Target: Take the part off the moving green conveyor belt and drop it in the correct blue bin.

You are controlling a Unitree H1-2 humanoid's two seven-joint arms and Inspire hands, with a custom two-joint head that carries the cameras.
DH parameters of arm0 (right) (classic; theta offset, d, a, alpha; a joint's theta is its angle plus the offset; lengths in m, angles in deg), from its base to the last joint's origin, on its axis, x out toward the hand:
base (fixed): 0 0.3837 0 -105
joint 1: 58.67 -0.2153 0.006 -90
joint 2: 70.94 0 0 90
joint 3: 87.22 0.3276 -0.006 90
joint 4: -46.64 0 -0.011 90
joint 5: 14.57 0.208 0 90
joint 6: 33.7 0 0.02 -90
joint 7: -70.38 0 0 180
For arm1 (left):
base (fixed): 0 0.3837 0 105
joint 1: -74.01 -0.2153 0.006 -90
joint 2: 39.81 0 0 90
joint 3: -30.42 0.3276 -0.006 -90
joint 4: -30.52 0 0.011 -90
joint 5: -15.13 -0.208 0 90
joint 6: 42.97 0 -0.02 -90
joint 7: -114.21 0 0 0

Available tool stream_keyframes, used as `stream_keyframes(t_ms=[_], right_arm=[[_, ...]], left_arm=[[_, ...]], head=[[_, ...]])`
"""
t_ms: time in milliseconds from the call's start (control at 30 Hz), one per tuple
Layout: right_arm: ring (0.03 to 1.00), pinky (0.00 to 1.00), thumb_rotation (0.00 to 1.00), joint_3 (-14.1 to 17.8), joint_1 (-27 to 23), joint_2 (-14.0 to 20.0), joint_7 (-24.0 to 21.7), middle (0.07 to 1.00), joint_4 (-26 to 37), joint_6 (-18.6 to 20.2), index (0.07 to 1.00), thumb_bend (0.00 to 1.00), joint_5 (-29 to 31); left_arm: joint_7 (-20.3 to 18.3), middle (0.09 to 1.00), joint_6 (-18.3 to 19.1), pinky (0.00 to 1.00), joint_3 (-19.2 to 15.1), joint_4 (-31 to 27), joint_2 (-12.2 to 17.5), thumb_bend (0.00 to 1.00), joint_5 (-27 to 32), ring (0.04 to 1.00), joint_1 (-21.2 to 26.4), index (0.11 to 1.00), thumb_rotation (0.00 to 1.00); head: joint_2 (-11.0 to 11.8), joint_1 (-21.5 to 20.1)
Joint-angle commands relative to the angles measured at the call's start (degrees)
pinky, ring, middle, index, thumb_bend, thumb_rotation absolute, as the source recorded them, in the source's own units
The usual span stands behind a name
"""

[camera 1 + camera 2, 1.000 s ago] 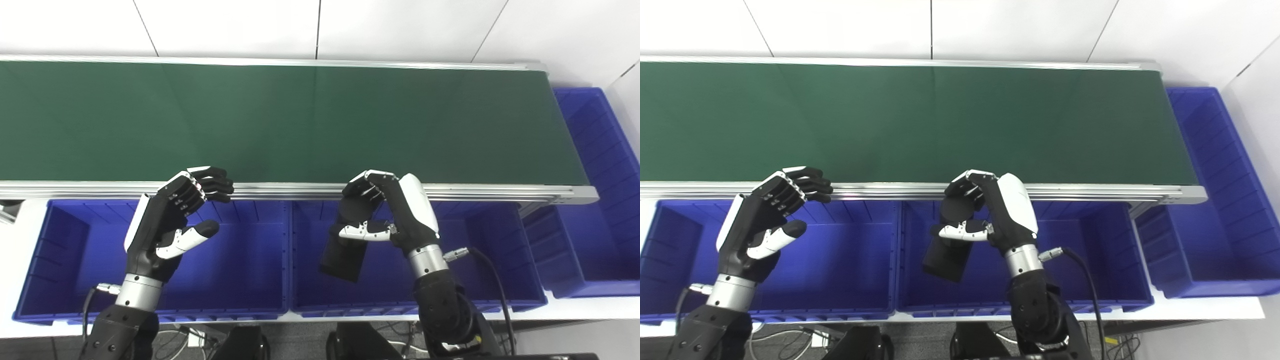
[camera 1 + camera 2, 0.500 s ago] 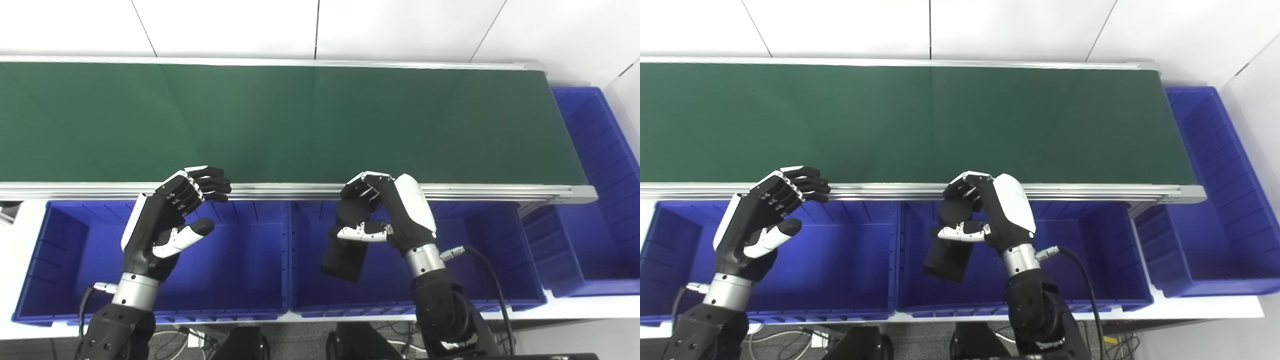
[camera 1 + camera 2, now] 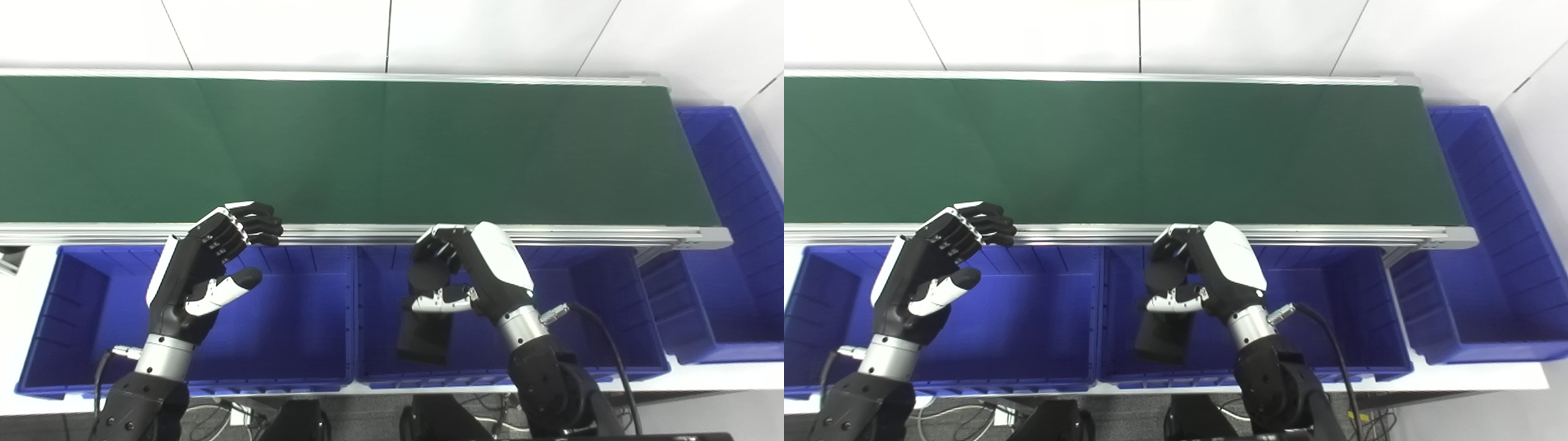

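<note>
The green conveyor belt (image 3: 1127, 147) runs from left to right across the far part of the scene, and nothing lies on it. The right hand (image 3: 1206, 272) is over the middle blue bin (image 3: 1335, 361), with its fingers and thumb closed around a black part (image 3: 1164, 337) that hangs down inside the bin. The left hand (image 3: 928, 269) is held over the left blue bin (image 3: 1029, 383) with its fingers curled and apart, holding nothing, and a third blue bin (image 3: 1488, 355) stands at the right end of the belt.
</note>
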State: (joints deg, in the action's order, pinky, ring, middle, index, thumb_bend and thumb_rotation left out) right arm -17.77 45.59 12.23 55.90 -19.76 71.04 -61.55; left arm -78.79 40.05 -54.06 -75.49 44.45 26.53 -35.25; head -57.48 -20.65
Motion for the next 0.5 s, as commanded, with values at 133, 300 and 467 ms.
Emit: stream_keyframes(t_ms=[133, 300, 467], right_arm=[[0.746, 0.68, 0.59, -1.84, -1.73, 1.93, -5.18, 0.747, 2.65, 1.08, 0.746, 0.76, -3.82], [0.825, 0.76, 0.81, -2.01, -1.91, 2.10, -6.97, 0.824, 3.22, 1.34, 0.816, 0.75, -4.70], [0.823, 0.76, 0.85, -1.83, -1.88, 2.04, -7.52, 0.828, 3.38, 1.29, 0.819, 0.74, -4.81]], left_arm=[[-0.62, 0.646, 0.07, 0.58, -0.18, -1.64, 0.50, 0.95, 0.34, 0.628, 0.51, 0.658, 0.52], [-0.80, 0.646, -0.34, 0.58, -0.09, -1.35, 0.44, 0.95, 0.44, 0.628, 0.55, 0.661, 0.51], [-0.67, 0.642, -0.45, 0.58, -0.05, -1.42, 0.43, 0.95, -0.08, 0.629, 0.46, 0.661, 0.52]], head=[[-0.01, 0.24], [0.20, 0.35], [0.48, 0.60]])
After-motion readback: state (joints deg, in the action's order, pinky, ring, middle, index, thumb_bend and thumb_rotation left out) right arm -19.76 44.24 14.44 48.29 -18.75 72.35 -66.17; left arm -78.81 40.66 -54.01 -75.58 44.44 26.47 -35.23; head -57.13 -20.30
